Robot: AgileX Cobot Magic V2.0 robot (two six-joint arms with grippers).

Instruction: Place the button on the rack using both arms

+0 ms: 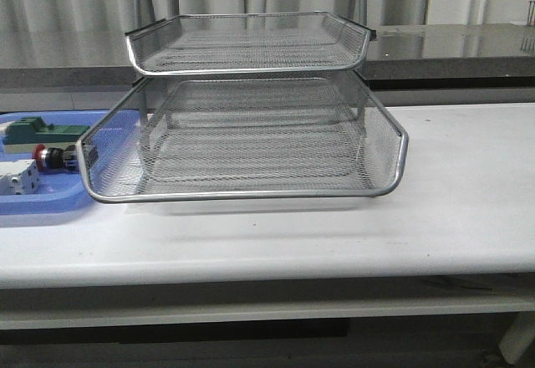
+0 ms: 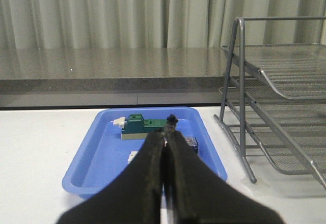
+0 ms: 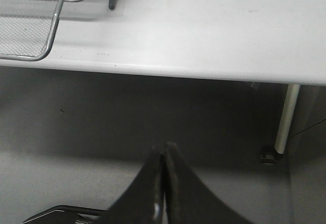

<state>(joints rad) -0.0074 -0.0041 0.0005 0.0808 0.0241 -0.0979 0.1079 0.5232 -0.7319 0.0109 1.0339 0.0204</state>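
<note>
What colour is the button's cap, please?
Red; the button lies in the blue tray, clearest in the front view.

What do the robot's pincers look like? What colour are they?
Both are plain black. The left pincer and the right pincer each have two smooth fingers, wide at the base and narrowing to a thin tip. No markings or cables show.

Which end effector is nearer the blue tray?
Left. The left end effector hangs just before the blue tray; the right end effector is off the table's edge, over the floor.
</note>
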